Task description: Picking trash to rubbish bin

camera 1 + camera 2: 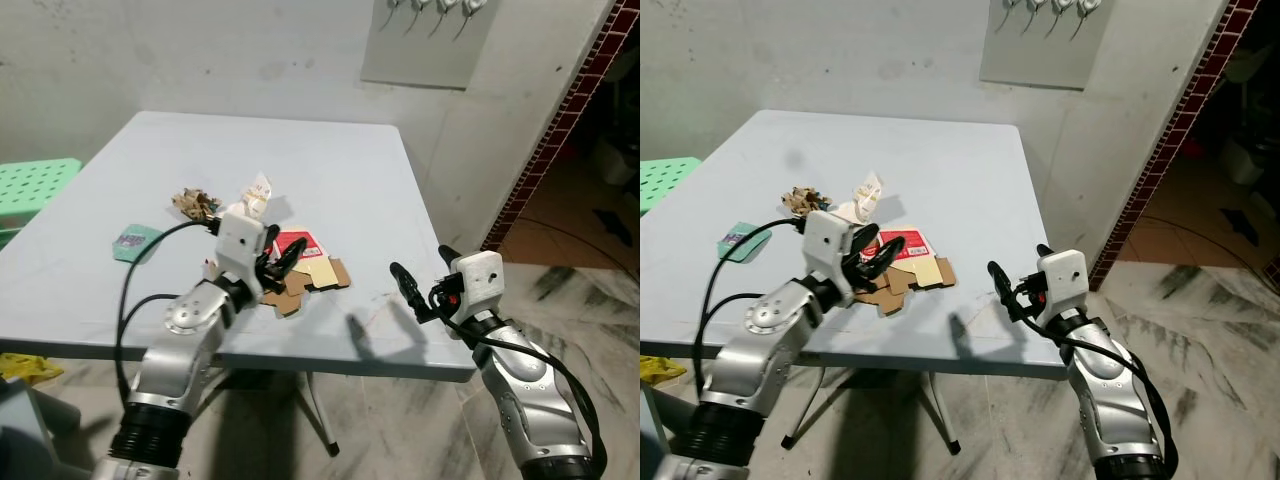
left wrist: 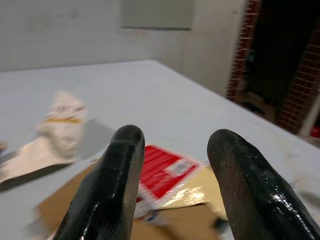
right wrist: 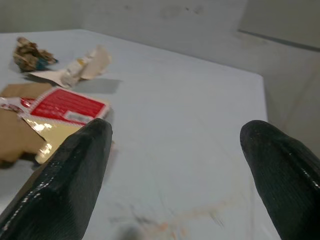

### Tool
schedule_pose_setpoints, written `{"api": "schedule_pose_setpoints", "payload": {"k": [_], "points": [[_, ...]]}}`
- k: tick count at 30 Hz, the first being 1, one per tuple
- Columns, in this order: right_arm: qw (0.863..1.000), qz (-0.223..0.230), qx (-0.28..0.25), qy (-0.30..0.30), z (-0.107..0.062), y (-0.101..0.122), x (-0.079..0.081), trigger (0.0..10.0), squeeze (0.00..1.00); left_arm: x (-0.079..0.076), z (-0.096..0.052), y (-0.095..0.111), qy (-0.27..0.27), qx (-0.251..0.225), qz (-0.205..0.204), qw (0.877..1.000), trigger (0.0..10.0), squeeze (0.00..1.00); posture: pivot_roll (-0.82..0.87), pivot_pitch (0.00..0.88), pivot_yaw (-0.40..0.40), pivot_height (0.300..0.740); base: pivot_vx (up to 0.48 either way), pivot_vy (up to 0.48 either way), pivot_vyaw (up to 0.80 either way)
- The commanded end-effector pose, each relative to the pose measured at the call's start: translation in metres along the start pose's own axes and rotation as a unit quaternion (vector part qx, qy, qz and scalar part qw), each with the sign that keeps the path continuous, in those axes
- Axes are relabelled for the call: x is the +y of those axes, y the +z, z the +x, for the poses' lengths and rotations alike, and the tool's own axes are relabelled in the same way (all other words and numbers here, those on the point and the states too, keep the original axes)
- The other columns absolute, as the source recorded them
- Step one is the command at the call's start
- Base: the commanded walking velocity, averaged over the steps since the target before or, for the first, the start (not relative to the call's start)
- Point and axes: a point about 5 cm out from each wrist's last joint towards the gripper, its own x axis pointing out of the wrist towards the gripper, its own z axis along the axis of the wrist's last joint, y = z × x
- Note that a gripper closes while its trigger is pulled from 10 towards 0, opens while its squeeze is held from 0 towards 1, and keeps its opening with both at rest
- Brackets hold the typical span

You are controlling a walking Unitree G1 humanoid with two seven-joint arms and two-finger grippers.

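On the grey table [image 1: 340,150] lies a flattened brown cardboard box with a red label [image 1: 308,265]. Behind it lie a crumpled white paper [image 1: 258,193] and a crumpled brown wrapper [image 1: 194,203]. A teal packet [image 1: 135,242] lies further left. My left gripper [image 1: 282,258] is open, low over the cardboard's left part; its wrist view has the red label [image 2: 162,167] between the fingers. My right gripper [image 1: 420,264] is open over the table's front right corner, apart from the trash, pointing forward across the empty table to the right of the cardboard [image 3: 60,107].
A green plastic stool [image 1: 35,185] stands left of the table. Something yellow [image 1: 25,368] lies on the floor beneath the table's left edge. A brick-edged doorway [image 1: 560,120] opens at the right. Marble floor lies beyond the table's near edge.
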Motion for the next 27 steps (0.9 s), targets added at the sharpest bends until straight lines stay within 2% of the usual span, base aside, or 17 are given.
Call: {"api": "schedule_pose_setpoints", "payload": {"k": [1,4,5,6,9,17,27], "points": [[1.0,-0.01,-0.001,0.01,0.003,0.005,-0.002,10.0,0.0,0.005,-0.001,-0.001,0.004,0.013,-0.013,1.0,10.0,0.0,-0.01,0.017,-0.066,0.74,0.0,0.0,0.0],[1.0,-0.02,-0.009,0.016,0.005,0.01,-0.003,10.0,0.0,0.011,-0.002,-0.004,0.015,0.023,-0.038,0.999,10.0,0.0,-0.01,0.018,-0.068,0.74,0.0,0.0,0.0],[0.999,-0.022,-0.013,0.021,0.005,0.013,-0.003,10.0,0.0,0.015,-0.002,-0.007,0.032,0.025,-0.084,0.996,10.0,0.0,-0.01,0.019,-0.069,0.74,0.0,0.0,0.0],[0.999,-0.022,-0.013,0.022,0.005,0.013,-0.003,10.0,0.0,0.016,-0.002,-0.008,0.036,0.025,-0.093,0.995,10.0,0.0,-0.01,0.019,-0.069,0.74,0.0,0.0,0.0],[0.999,-0.022,-0.016,0.021,0.005,0.015,-0.003,10.0,0.0,0.017,-0.005,-0.01,0.04,0.031,-0.075,0.996,10.0,0.0,-0.01,0.02,-0.071,0.74,0.0,0.0,0.0],[0.999,-0.02,-0.014,0.045,0.003,0.019,-0.002,10.0,0.0,0.023,-0.014,-0.012,0.065,0.027,-0.108,0.992,10.0,0.0,-0.01,0.039,-0.09,0.74,0.0,0.0,0.0],[0.996,-0.031,-0.014,0.082,0.001,0.022,0.0,10.0,0.0,0.036,-0.034,-0.005,0.092,0.027,-0.112,0.989,10.0,0.0,0.0,0.052,-0.098,0.74,0.0,0.0,0.0]]}}
